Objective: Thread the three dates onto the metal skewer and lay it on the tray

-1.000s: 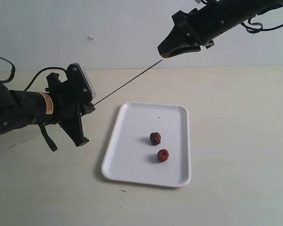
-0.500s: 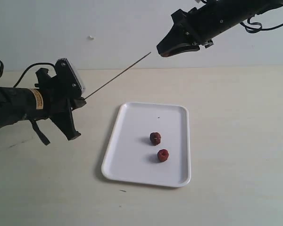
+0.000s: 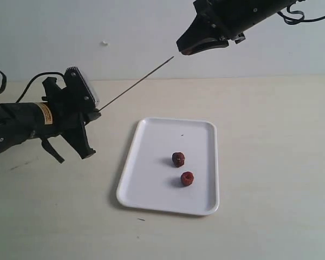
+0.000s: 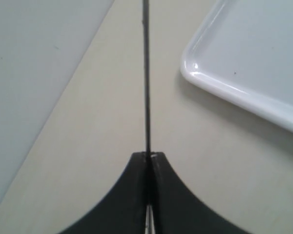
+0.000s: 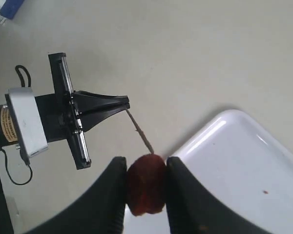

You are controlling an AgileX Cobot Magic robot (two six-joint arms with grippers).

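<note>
The desk (image 3: 271,162) gives free room all round the tray (image 3: 151,135). My left claw (image 3: 96,112) pinches the skewer (image 3: 135,84) by its end, the rod slanting up through open air; my right claw (image 3: 187,50) clamps one date (image 5: 146,187) at its tip. None looks threaded yet; two dates (image 3: 178,158) wait on the tray

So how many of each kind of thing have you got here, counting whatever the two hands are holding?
dates: 3, two lying on the tray, one pinched in the right hand
skewer: 1, held by the left hand
tray: 1
Total: 5
</note>
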